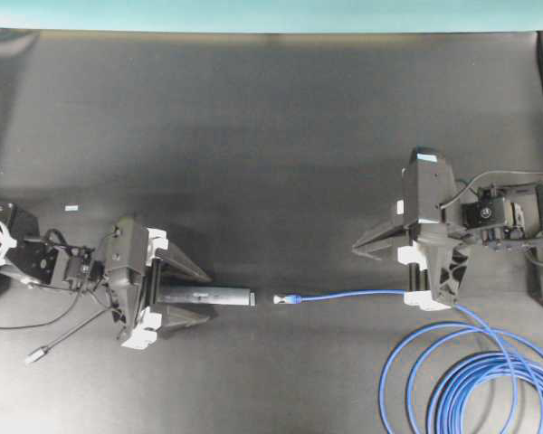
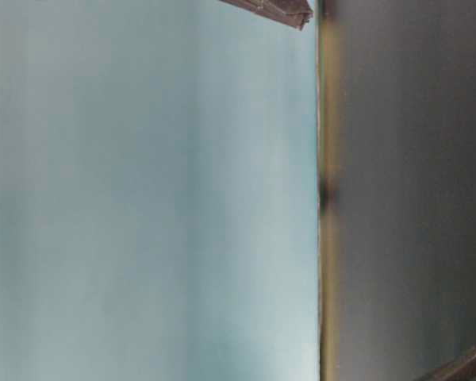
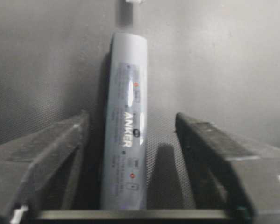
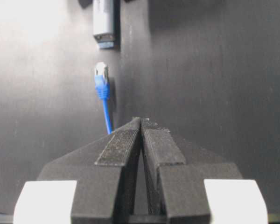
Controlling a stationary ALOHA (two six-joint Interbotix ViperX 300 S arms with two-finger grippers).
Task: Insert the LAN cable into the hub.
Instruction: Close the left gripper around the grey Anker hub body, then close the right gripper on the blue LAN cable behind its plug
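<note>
Hub, slim grey metallic bar (image 1: pixel 206 296), lies left-right between spread, non-touching jaws of left gripper (image 1: pixel 192 290); bright-blue LAN cable's plug (image 1: pixel 284 298) just right, coaxial. Right gripper (image 1: pixel 366 244) pressed together, empty, farther back.

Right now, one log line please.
left gripper: open around hub | right gripper: shut, empty | LAN cable plug: unplugged, facing hub

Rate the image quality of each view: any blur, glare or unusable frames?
Overhead: evenly lit and sharp; hub and LAN cable plain. Table-level: turned sideways, blurred, shows nothing of use. Left wrist: soft focus, glare streaks on the hub's label. Right wrist: bright wash at upper left, right gripper sharp, plug slightly soft.
</note>
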